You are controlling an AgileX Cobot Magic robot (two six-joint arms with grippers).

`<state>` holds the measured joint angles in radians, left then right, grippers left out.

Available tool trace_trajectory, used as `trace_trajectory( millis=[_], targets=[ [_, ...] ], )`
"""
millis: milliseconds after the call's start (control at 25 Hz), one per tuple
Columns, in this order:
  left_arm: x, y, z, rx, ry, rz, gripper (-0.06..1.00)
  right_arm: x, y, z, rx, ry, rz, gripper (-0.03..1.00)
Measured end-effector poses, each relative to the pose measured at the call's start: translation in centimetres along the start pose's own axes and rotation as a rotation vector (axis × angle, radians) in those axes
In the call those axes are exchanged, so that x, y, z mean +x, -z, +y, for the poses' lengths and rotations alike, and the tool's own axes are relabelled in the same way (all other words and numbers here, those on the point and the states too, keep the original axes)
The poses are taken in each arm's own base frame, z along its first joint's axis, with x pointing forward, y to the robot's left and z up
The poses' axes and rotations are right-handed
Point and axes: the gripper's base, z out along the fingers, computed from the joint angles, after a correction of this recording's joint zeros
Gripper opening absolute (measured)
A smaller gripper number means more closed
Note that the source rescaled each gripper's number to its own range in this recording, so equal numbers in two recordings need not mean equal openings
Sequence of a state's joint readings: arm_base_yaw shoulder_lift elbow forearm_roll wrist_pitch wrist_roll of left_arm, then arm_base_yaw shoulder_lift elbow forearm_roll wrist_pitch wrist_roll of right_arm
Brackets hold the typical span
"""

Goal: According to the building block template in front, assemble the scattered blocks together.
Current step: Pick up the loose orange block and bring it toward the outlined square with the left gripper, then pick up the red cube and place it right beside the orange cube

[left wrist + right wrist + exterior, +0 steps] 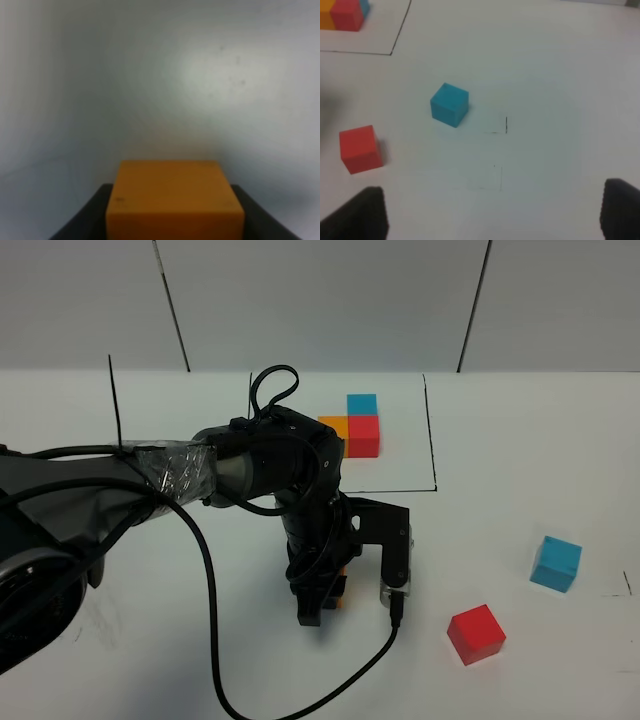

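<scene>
The building block template [355, 425] lies at the back middle inside a thin black outline, with orange, red and light blue cubes joined; its corner also shows in the right wrist view [342, 14]. Of the scattered blocks, the orange one [341, 589] is between the fingers of my left gripper [322, 602], which reaches to the middle of the table and is shut on it. The left wrist view shows this orange block [175, 197] clamped between dark fingers [82, 222]. The red block [476, 633] [360, 148] and the light blue block [556, 563] [449, 104] lie apart on the right. My right gripper [490, 215] hovers open off to the side, holding nothing.
A black cable [300, 690] loops from the left arm onto the white table near the front. Thin pencil marks [506, 125] lie beside the light blue block. A panelled wall [320, 300] closes the back.
</scene>
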<state>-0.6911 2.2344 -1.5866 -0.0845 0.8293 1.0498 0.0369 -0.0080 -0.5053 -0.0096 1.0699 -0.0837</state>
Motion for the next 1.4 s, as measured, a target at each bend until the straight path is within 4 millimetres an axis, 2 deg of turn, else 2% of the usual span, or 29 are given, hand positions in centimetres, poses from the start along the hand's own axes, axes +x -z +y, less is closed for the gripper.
trace_trajectory(
  millis=[80,200,240,360,400,480,600,760,880,1040,1160,1240,1400],
  targets=[
    [0.0,0.1,0.0,0.004,0.003,0.002,0.1,0.0,0.0,0.0,0.0,0.0,0.0,0.73],
    [-0.1,1.0,-0.1,-0.008,0.048,-0.006,0.39,0.0,0.0,0.0,0.0,0.0,0.0,0.73],
    [-0.2,1.7,0.1,-0.024,0.067,-0.017,0.52,0.0,0.0,0.0,0.0,0.0,0.0,0.73],
    [-0.6,4.9,0.4,-0.089,0.129,-0.067,0.79,0.0,0.0,0.0,0.0,0.0,0.0,0.73],
    [-0.8,6.6,0.4,-0.122,0.157,-0.095,0.87,0.0,0.0,0.0,0.0,0.0,0.0,0.73],
    [-0.9,9.7,0.3,-0.177,0.209,-0.142,0.97,0.0,0.0,0.0,0.0,0.0,0.0,0.73],
    [-0.4,15.2,-0.5,-0.296,0.279,-0.194,1.0,0.0,0.0,0.0,0.0,0.0,0.0,0.73],
    [2.3,23.3,-3.0,-0.5,0.371,-0.187,1.0,0.0,0.0,0.0,0.0,0.0,0.0,0.73],
    [5.3,29.2,-6.3,-0.636,0.47,-0.167,1.0,0.0,0.0,0.0,0.0,0.0,0.0,0.73],
    [9.7,35.2,-11.3,-0.789,0.651,-0.15,0.99,0.0,0.0,0.0,0.0,0.0,0.0,0.73],
    [12.6,39.0,-15.5,-0.901,0.738,-0.233,0.98,0.0,0.0,0.0,0.0,0.0,0.0,0.73],
    [14.3,40.7,-18.2,-0.952,0.774,-0.305,0.97,0.0,0.0,0.0,0.0,0.0,0.0,0.73],
    [18.3,42.3,-24.4,-1.036,0.817,-0.434,0.94,0.0,0.0,0.0,0.0,0.0,0.0,0.73]
  ],
)
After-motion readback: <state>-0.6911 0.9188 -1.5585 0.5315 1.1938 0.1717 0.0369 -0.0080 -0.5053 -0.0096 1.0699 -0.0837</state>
